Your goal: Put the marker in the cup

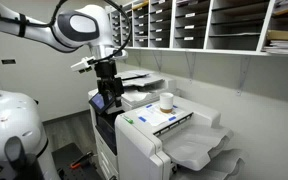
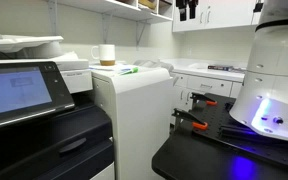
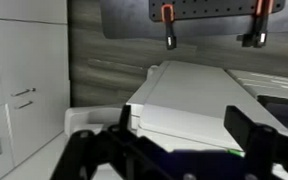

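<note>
The cup (image 1: 166, 101) stands upright on the printer (image 1: 144, 146) — contents unclear — gripper (image 3: 169, 150) spread apart nearby.

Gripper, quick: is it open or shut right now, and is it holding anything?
Gripper: open, with the fingers spread wide in the wrist view and nothing between them.

One cup (image 1: 166, 101), one printer (image 1: 136, 146), seemingly one marker (image 2: 125, 70) on top.
</note>
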